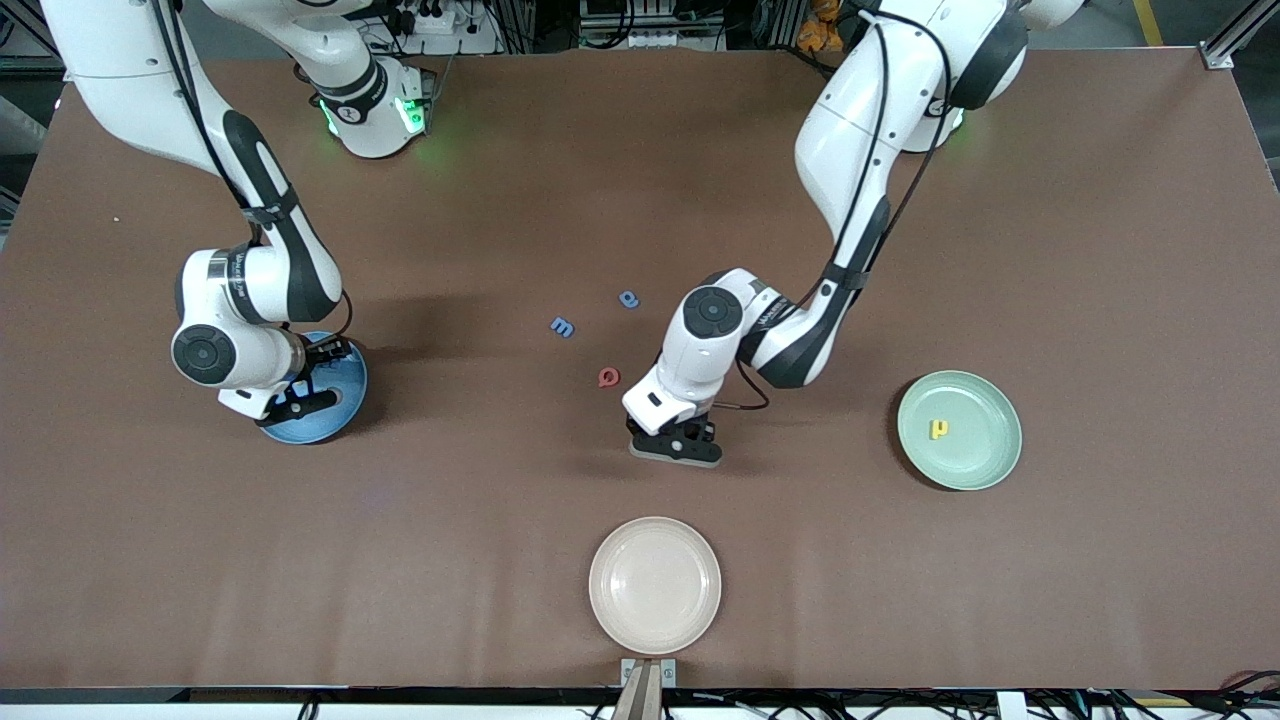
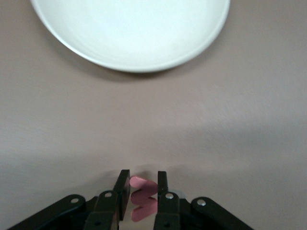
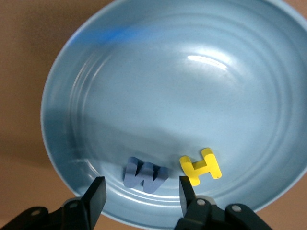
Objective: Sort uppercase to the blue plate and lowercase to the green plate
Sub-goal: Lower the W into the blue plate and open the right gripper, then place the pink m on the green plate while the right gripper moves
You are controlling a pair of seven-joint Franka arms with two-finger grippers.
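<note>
Over the blue plate (image 3: pixel 144 72) at the right arm's end of the brown counter (image 1: pixel 1100 250), right gripper (image 3: pixel 141 191) hanging with fingers spread, blue foam M (image 3: pixel 144 175) and yellow foam H (image 3: pixel 200 166) lying loose side by side on the glossy ringed floor just below, seemingly a release in progress, capitals gathered where the task wants them. Near mid-counter, down at the surface, left gripper (image 2: pixel 143 191) with fingers pressed in on a soft red zigzag letter (image 2: pixel 142 199), likely the lowercase w, pinched by its edges for the trip to the pale green plate (image 1: pixel 985 465) toward the left arm's end, already carrying one chunky yellow letter (image 1: pixel 938 429). Waiting loose farther from the camera: small blue m (image 1: pixel 562 326), blue a (image 1: pixel 628 298), red Q (image 1: pixel 608 377). Smooth cream plate (image 1: pixel 655 584) nearest the camera, bare.
</note>
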